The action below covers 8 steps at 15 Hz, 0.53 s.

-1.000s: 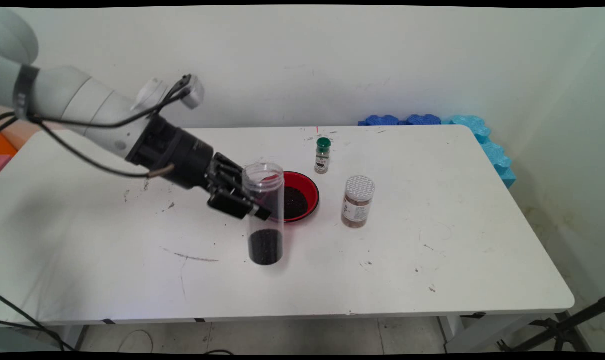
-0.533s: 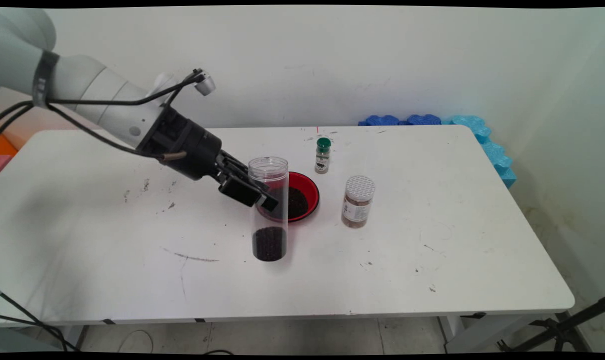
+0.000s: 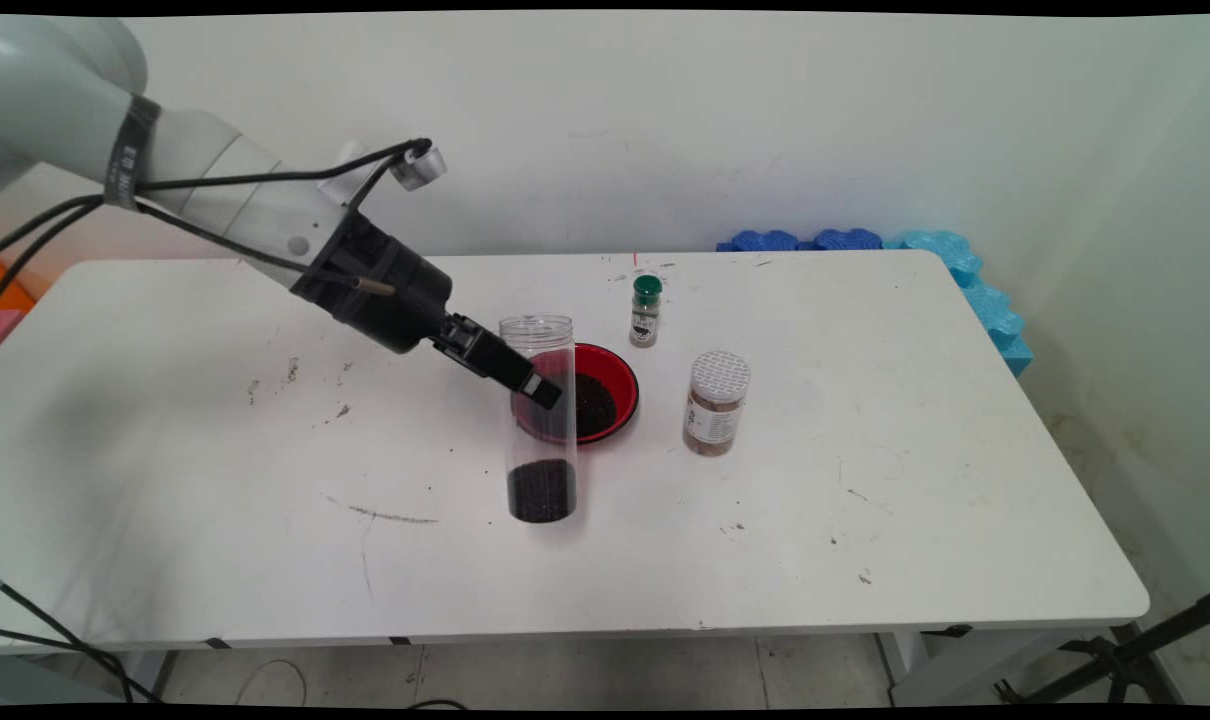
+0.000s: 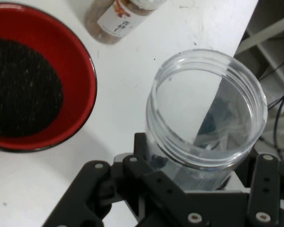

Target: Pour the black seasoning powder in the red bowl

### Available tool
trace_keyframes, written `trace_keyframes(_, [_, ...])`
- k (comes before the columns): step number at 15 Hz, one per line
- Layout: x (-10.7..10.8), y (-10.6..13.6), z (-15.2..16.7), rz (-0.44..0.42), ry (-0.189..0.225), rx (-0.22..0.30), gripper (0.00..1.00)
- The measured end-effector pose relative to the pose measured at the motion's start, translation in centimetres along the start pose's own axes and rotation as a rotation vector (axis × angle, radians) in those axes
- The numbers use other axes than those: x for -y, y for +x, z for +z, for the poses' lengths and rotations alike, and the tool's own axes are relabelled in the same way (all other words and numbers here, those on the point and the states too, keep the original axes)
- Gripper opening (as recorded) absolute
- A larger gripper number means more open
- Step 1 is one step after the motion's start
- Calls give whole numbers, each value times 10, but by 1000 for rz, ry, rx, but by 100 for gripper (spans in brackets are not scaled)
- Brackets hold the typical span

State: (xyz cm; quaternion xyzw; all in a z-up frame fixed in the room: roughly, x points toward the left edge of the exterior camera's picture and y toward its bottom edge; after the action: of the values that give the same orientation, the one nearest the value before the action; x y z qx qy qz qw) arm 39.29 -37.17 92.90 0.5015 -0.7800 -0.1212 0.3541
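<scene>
Gripper (image 3: 540, 388) clamped on clear jar (image 3: 542, 420), red bowl (image 3: 620, 385) just behind

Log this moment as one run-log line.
hand: shut on clear jar | jar: upright, open-topped, dark grains at bottom | nearby: red bowl of dark grains behind it, brown spice jar, green-capped bottle

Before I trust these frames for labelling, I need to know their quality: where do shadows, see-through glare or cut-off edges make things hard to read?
Main view: the arm's soft shadow dims the table at left; the clear jar lets the red bowl show through.
Hand view: the jar's rim is sharp, but its see-through wall muddles what lies behind; the bowl and a labelled bottle are cut by the edges.
</scene>
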Motion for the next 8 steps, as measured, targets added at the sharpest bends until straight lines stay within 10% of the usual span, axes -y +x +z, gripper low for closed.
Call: trace_keyframes(8, [18,5,5,-372,-18,-12,0])
